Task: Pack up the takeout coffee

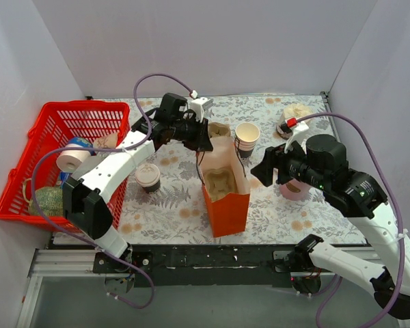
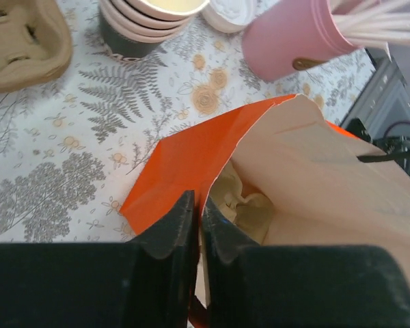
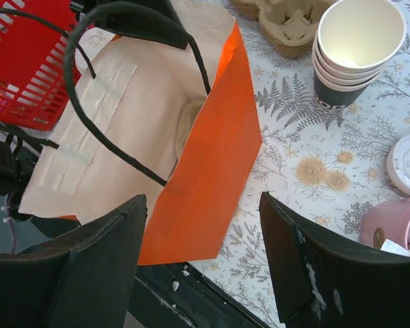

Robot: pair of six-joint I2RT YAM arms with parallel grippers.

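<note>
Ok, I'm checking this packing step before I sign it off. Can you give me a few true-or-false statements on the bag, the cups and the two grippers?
1. The left gripper is pinched on the rim of the orange bag. True.
2. The takeout coffee is inside the bag. False: it stands upright on the table, to the left of the bag.
3. The right gripper is open and holds nothing. True.
4. The stack of lidless cups has tipped over. False: it stands upright on the table, beyond the bag.
</note>
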